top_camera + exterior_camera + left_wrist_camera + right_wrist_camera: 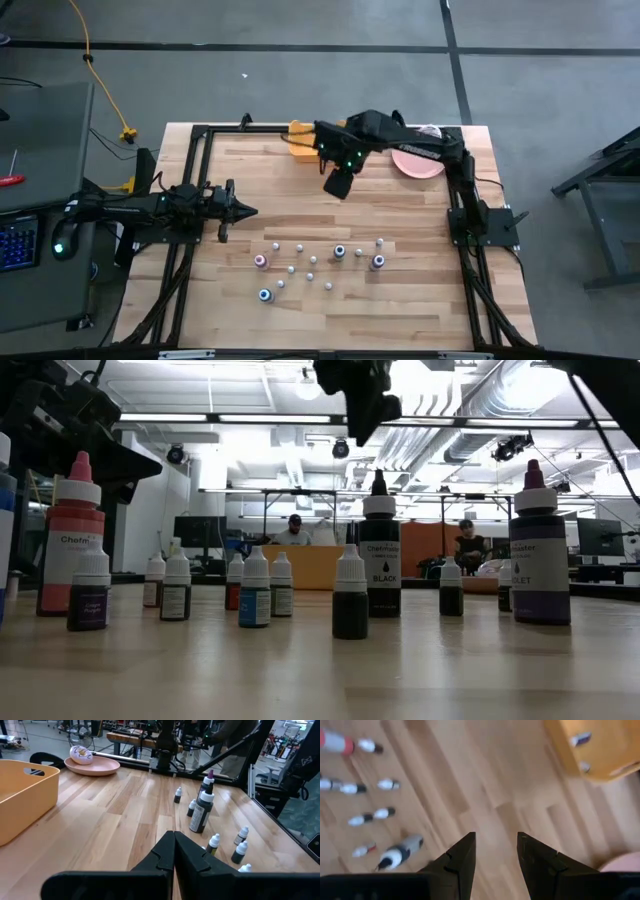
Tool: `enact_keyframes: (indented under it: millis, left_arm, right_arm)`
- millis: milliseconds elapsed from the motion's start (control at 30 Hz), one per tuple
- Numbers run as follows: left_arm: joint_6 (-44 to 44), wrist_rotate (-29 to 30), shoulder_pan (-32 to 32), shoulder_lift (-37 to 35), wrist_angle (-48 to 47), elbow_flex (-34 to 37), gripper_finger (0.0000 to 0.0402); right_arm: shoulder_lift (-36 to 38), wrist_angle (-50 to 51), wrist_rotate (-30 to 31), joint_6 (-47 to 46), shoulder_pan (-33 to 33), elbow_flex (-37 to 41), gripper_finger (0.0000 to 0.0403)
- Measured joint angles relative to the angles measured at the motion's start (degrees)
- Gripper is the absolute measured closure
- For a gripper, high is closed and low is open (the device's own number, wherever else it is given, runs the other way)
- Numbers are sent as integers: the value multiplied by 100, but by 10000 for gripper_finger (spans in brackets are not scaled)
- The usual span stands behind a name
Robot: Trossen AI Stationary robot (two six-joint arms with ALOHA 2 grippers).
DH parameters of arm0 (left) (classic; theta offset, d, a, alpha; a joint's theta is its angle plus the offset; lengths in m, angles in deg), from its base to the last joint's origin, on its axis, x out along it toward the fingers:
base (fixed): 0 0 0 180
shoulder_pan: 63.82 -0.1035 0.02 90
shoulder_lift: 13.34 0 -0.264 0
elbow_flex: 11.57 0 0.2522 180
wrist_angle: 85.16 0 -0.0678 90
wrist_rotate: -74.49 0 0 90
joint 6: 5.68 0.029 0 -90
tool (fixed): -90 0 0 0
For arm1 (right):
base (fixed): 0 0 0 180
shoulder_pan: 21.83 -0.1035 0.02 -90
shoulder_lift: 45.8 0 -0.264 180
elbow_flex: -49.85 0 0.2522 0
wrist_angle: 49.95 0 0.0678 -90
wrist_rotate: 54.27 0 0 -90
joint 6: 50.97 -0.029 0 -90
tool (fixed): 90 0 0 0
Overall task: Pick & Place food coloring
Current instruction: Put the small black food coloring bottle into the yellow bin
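Nearest you, the food coloring bottles stand scattered on the wooden surface. Your left claw waits beside them, fingers pressed together. Farther back, your right claw hovers empty, fingers parted, short of the yellow bin and pink plate

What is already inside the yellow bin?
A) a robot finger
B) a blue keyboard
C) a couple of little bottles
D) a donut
C: the right wrist view shows two small bottles lying inside the yellow bin, while the donut sits on the pink plate next to the bin.
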Motion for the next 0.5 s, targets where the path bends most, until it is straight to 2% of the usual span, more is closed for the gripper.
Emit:
enact_keyframes:
  millis: [233,500]
  left_arm:
    - [0,-2,0,0,0,2,401]
    - [2,-5,-1,-1,0,0,401]
  right_arm:
    - [774,-59,49,-760,-461,1685,269]
    - [2264,-1055,163,-2599,-789,4217,269]
